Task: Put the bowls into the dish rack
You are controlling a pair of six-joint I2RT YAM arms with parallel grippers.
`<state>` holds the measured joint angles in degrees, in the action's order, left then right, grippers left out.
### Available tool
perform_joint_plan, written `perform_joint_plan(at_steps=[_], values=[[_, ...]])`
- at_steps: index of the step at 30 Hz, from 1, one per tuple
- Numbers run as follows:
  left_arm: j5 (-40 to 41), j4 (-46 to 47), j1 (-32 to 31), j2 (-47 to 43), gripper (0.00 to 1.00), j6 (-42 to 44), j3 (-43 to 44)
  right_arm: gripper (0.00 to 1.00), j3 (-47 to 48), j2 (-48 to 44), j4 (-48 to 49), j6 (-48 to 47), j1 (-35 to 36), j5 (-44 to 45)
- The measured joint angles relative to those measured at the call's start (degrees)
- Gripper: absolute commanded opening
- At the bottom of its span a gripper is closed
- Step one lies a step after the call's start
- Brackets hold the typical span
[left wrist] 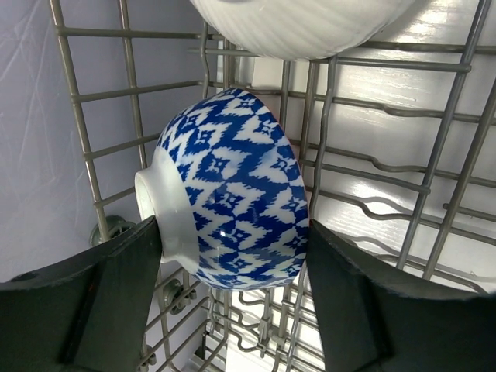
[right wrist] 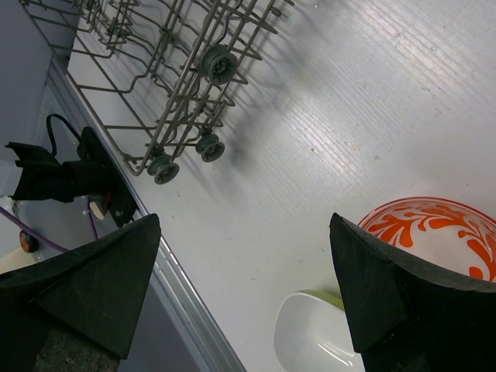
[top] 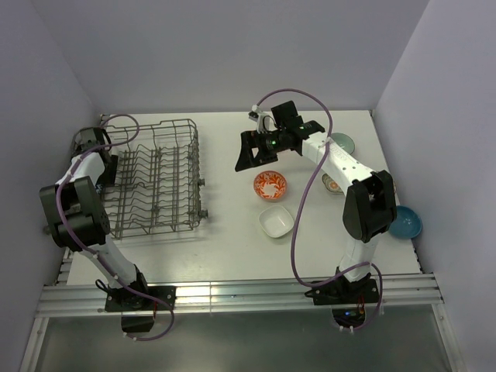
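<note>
Dish rack: the dish rack (top: 195, 167) fills the 9 o'clock side of the table (top: 232, 248).
Bowls in rack: the left wrist view shows two. The blue-patterned bowl (left wrist: 232, 194) stands on its side among the tines, foot toward 9 o'clock. A white ribbed bowl (left wrist: 302, 27) sits at its 12 o'clock, cut off by the frame.
Left gripper: the left gripper (left wrist: 232, 229) is at the rack's 10 o'clock corner, with a finger against each side of the blue-patterned bowl. I cannot tell whether it presses or merely flanks.
Right gripper: the right gripper (right wrist: 242, 225) is spread wide with nothing between its jaws. It hangs above bare table, just 11 o'clock of the red-orange patterned bowl (top: 270, 184).
Bowls on table: five are visible. The red-orange patterned bowl is near the centre, and the white square bowl (top: 276, 222) is at its 6 o'clock. A pale green bowl (top: 342, 142) lies toward 2 o'clock. A teal bowl (top: 404, 222) sits at the table's 4 o'clock edge. A partly hidden bowl (top: 332, 184) shows behind the right arm, its pattern too covered to name.
Progress: probably under halfway, with two racked and five out. Most of the rack's rows look unfilled.
Step in hand: seating the blue-patterned bowl seems all but finished.
Left to do: judging by position, the red-orange bowl is the right arm's likeliest next pick.
</note>
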<state>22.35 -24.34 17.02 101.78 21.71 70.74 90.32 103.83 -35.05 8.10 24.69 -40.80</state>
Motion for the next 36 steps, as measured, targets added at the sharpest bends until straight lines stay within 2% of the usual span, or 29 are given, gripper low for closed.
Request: perform_joint_plan(at_steps=[3, 4, 6, 20, 25, 29, 33, 36], values=[[-0.87, -0.22, 0.04, 0.17, 0.85, -0.15, 0.00, 0.97, 0.00, 0.00, -0.28, -0.15, 0.00, 0.31], [-1.51, -0.52, 0.07, 0.26, 0.95, -0.33, 0.00, 0.97, 0.00, 0.00, -0.35, -0.20, 0.00, 0.33], [-2.58, -0.98, 0.09, 0.52, 0.97, -0.42, 0.00, 0.97, 0.00, 0.00, -0.44, -0.31, 0.00, 0.44], [-8.20, -6.14, 0.04, 0.39, 0.99, -0.72, 1.44, 0.97, 0.00, 0.00, -1.38, -0.81, 0.00, 0.96], [-14.19, -10.62, 0.02, -2.91, 0.99, -2.01, 4.04, 0.97, 0.68, -0.22, -3.69, -2.51, -0.83, 2.25], [-23.71, -14.45, 0.02, -8.76, 1.00, -2.97, 10.29, 0.96, 4.24, -0.70, -8.15, -4.96, -5.60, 2.25], [-34.47, -15.06, -0.61, -16.63, 1.00, -4.09, 15.19, 0.96, 6.16, -3.26, -12.50, -8.94, -15.17, 3.28], [-39.50, -15.23, -3.32, -20.90, 0.99, -4.96, 15.98, 0.95, 6.93, -5.90, -17.53, -12.79, -23.41, 6.36]])
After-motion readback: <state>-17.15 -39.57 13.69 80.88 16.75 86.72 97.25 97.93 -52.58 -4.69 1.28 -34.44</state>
